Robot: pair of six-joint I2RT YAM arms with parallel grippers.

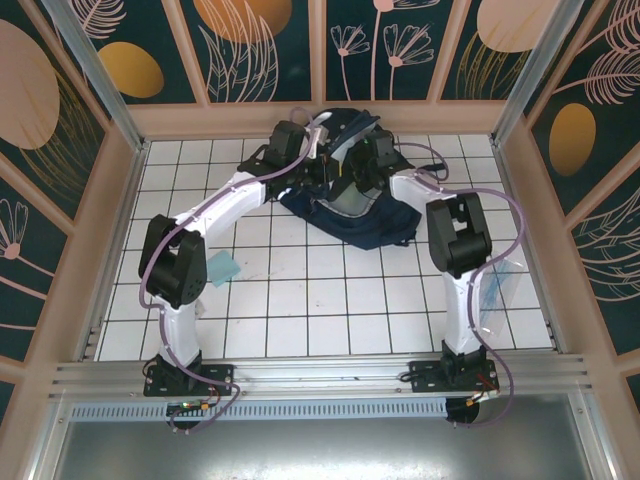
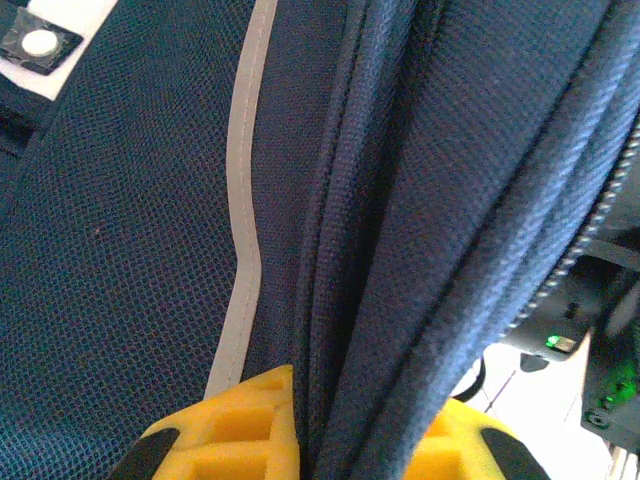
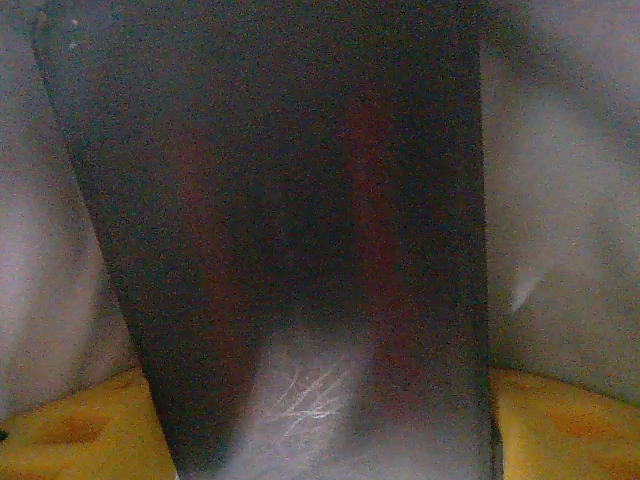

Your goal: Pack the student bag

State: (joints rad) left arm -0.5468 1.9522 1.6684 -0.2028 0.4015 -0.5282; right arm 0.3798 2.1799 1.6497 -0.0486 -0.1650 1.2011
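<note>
Bag point(image 1: 385, 225): lying crumpled at far middle of table point(image 1: 300, 310). Being pinched along a navy fold beside zip point(image 2: 592, 222) by left gripper point(image 2: 340, 445), fingers pressing tight on cloth. Enclosing right gripper point(image 3: 320, 445) within grey lining point(image 3: 560, 200), fingers standing wide and clamping dark flat slab point(image 3: 280, 200). Lying apart on tiles: teal card point(image 1: 222, 268) left, clear sleeve point(image 1: 497, 290) right.

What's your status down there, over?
Left tool shut on a student bag fold. Right tool shut on dark flat slab. Clear packet lies apart, right side.
</note>
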